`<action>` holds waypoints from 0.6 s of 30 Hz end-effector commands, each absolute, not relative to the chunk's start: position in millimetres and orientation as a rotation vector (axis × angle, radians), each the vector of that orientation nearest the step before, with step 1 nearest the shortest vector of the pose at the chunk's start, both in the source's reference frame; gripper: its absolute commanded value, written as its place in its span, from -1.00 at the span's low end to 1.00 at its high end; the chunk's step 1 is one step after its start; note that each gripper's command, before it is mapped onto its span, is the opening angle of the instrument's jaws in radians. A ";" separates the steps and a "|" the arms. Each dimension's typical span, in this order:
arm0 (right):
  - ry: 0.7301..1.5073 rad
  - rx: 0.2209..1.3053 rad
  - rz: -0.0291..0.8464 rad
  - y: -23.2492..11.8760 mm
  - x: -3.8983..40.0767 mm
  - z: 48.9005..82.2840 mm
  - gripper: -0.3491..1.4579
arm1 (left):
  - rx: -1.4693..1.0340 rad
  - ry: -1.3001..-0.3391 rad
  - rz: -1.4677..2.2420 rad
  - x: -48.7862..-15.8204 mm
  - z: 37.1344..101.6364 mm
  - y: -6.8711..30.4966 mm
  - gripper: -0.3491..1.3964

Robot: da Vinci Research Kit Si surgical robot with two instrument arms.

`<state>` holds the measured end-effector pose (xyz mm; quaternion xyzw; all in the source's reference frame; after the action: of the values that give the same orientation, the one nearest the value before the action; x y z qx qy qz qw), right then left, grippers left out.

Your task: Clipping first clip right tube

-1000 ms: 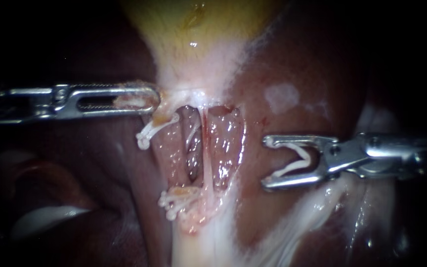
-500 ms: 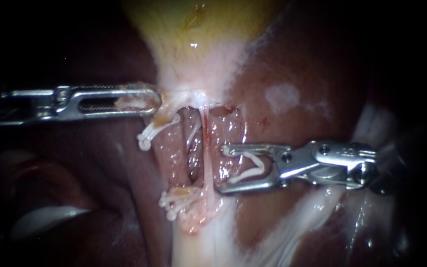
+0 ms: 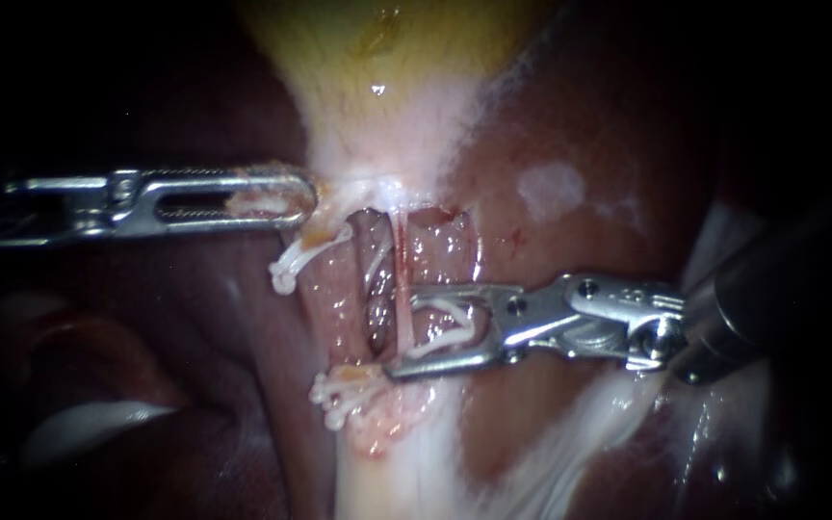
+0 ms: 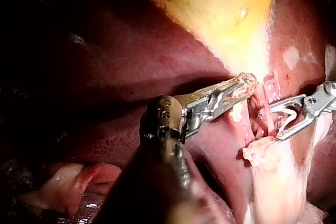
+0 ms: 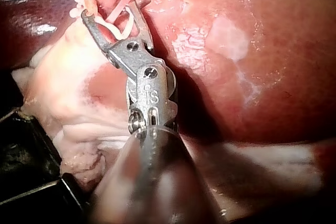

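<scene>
The thin reddish right tube [image 3: 402, 274] runs down from the yellow gallbladder [image 3: 387, 67], beside the gap in the cut left tube [image 3: 375, 289]. My right instrument [image 3: 404, 332] comes in from the right with its jaws wide apart, holding an open white clip [image 3: 445, 323] between them. Jaws and clip straddle the right tube. In the right wrist view the same instrument [image 5: 110, 17] carries the clip [image 5: 119, 27] at the tube. My left instrument [image 3: 276, 197] is shut on tissue at the gallbladder's neck, as the left wrist view [image 4: 240, 86] also shows.
White clips sit on the left tube, one high [image 3: 291, 260] and several low [image 3: 339, 390]. Dark red liver [image 3: 570, 125] surrounds the dissected window. Pale fatty tissue [image 3: 397, 472] runs downward below the tubes.
My right instrument has moved left with its clip, from clear of the tubes to straddling the right tube. The left instrument has held still.
</scene>
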<state>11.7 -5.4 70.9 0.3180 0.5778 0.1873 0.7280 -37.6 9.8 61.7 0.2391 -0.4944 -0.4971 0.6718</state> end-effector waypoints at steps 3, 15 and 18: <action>1.307 0.736 0.436 -5.8 12.3 71.1 -0.09 | 0.539 -1.113 -1.119 -37.6 61.7 9.8 -1.00; 1.404 0.910 0.452 -7.4 12.5 70.5 -0.11 | 0.539 -1.113 -1.119 -37.5 61.8 9.9 -1.00; 1.406 0.937 0.441 -7.8 12.2 70.0 -0.14 | 0.539 -1.113 -1.119 -37.5 61.8 9.9 -1.00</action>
<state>12.2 -7.8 69.9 0.4137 0.6159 0.1945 0.6417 -37.5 9.9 61.8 0.2390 -0.4943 -0.4969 0.6721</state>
